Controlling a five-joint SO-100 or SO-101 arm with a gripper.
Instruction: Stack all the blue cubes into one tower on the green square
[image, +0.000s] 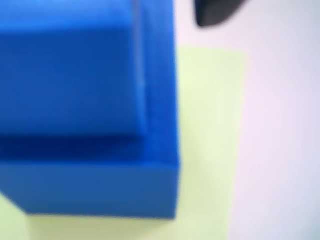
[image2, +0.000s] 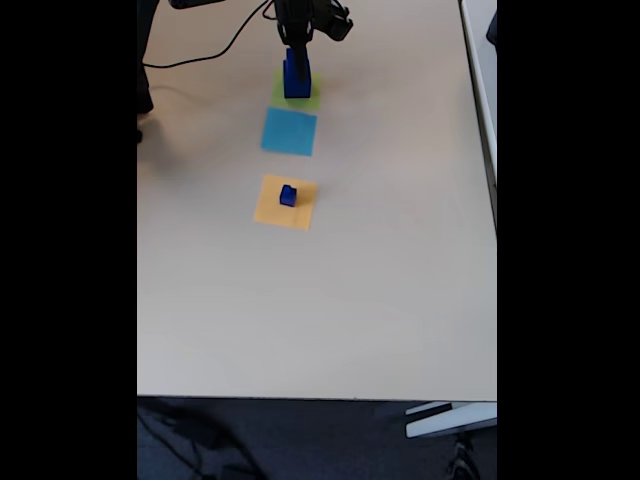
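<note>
Blue plastic filled most of the wrist view: a smaller cube (image: 70, 75) sat on a larger cube (image: 90, 185), both blurred, over the green square (image: 210, 125). In the fixed view, going near to far, one small cube (image2: 288, 195) sat alone on the orange square (image2: 285, 202); beyond it lay the light-blue square (image2: 289, 131), then the tower (image2: 296, 76) standing on the green patch. Judged from this, the stack was partly built and at least that one cube remained to be moved. The arm (image2: 300, 15) reached down directly over the tower. The gripper (image2: 293, 50) hung at the tower's top; it held nothing, though whether it was opening could not be told.
</note>
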